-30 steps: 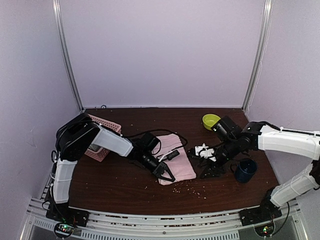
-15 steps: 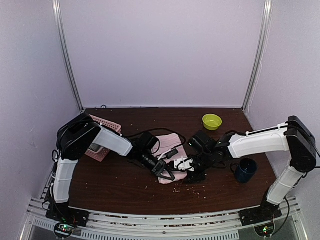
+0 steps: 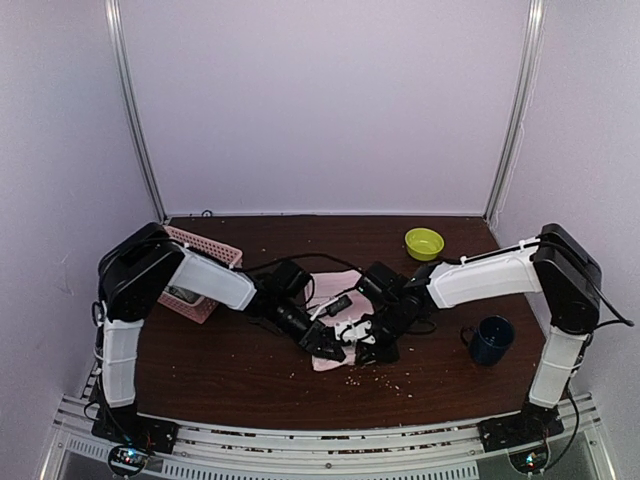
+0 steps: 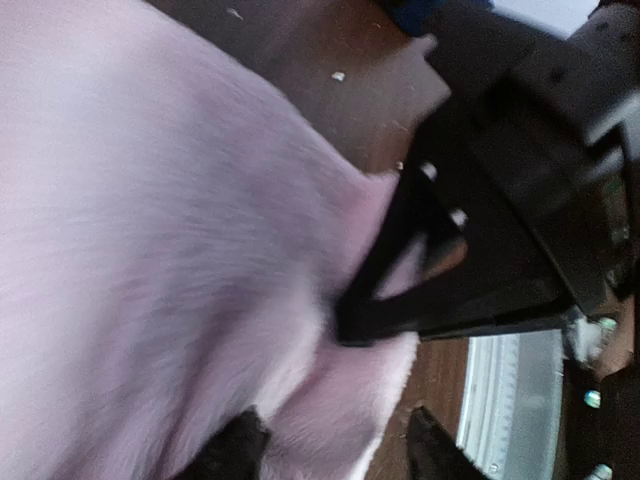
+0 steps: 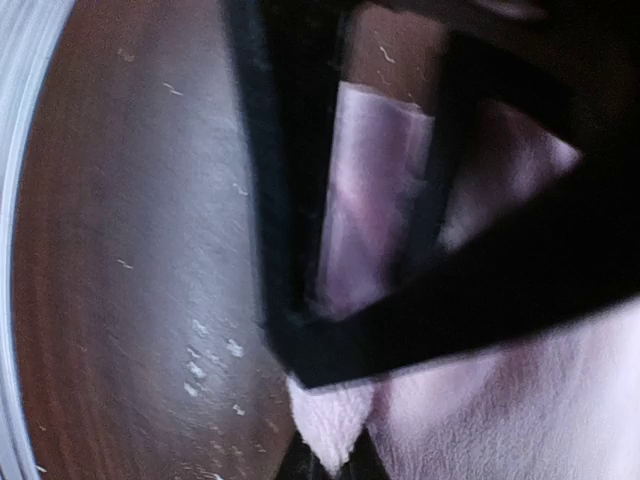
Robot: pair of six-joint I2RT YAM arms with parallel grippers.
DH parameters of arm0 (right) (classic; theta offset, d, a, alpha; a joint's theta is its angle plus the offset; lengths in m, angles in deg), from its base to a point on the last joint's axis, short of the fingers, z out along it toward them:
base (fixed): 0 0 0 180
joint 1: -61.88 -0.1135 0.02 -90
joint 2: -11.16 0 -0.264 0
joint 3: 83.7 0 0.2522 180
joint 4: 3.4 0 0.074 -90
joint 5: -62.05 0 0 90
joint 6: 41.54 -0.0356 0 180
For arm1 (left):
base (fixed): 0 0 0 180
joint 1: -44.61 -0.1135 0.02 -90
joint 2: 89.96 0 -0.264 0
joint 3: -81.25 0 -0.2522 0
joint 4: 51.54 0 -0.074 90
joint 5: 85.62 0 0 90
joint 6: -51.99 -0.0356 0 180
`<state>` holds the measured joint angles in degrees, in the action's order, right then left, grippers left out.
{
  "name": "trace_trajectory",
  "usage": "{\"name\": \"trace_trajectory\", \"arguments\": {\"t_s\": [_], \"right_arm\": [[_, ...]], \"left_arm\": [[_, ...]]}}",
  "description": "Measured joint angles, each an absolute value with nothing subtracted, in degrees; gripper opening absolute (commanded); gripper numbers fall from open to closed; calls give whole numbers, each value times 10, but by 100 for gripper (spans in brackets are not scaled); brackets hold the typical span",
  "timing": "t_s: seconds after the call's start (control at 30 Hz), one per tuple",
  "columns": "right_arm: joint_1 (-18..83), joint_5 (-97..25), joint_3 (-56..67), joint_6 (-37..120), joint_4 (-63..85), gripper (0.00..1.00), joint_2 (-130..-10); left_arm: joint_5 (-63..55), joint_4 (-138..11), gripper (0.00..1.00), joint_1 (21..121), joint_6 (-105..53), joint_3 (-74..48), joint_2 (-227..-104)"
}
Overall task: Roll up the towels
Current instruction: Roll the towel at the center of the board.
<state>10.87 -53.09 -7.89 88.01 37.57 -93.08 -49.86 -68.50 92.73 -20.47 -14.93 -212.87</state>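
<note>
Mostly hidden from above, the pale pink towel [image 4: 150, 250] lies flat near the middle of the table [image 3: 230, 370], with both arms reaching in over the part of it nearest the near edge. Only the wrist cameras show how it is handled. The left wrist view is filled with its fuzzy pile, and the left gripper [image 4: 335, 455] has its two dark fingertips standing apart at the bottom of the picture, a fold of the towel's edge lying in the gap between them. Whether either tip presses the cloth cannot be told. That same view shows the other arm's black triangular finger lying on the towel's edge. The right wrist view gives the reverse angle. Here the right gripper [image 5: 332, 468] has its tips pressed together on a corner of the towel, which tapers down into them, and the left arm's black finger frame crosses the picture just above. From overhead the two grippers appear almost touching over the cloth. Pale crumbs [image 3: 372, 377] are scattered on the dark wood just beyond the towel toward the near edge. A pink basket [image 3: 210, 262] sits by the left edge, a lime-green bowl [image 3: 424, 242] toward the far right corner, and a dark blue mug [image 3: 490, 340] near the right edge.
</note>
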Motion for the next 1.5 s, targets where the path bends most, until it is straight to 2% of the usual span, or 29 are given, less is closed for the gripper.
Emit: {"name": "trace_trajectory", "arguments": {"t_s": [0.2,0.3,0.43,0.53,0.77,1.1,1.5], "right_arm": [[135,-676,47,888,552,0,-1022],[165,-746,120,888,647,0,-1102],[210,-825,193,883,741,0,-1182],[232,-869,209,879,779,0,-1212],[248,-901,194,856,788,0,-1220],[250,-912,186,847,784,0,-1220],[251,-914,186,847,787,0,-1222]], "left_arm": [[-257,-670,59,927,-262,-300,-1892],[-105,-649,54,970,-321,-356,-1798],[24,-640,48,1101,-404,-377,-1763],[86,-638,46,1160,-456,-377,-1770],[125,-636,39,1179,-545,-347,-1850],[136,-612,49,1181,-648,-286,-1954],[168,-593,46,1181,-705,-237,-2026]]}}
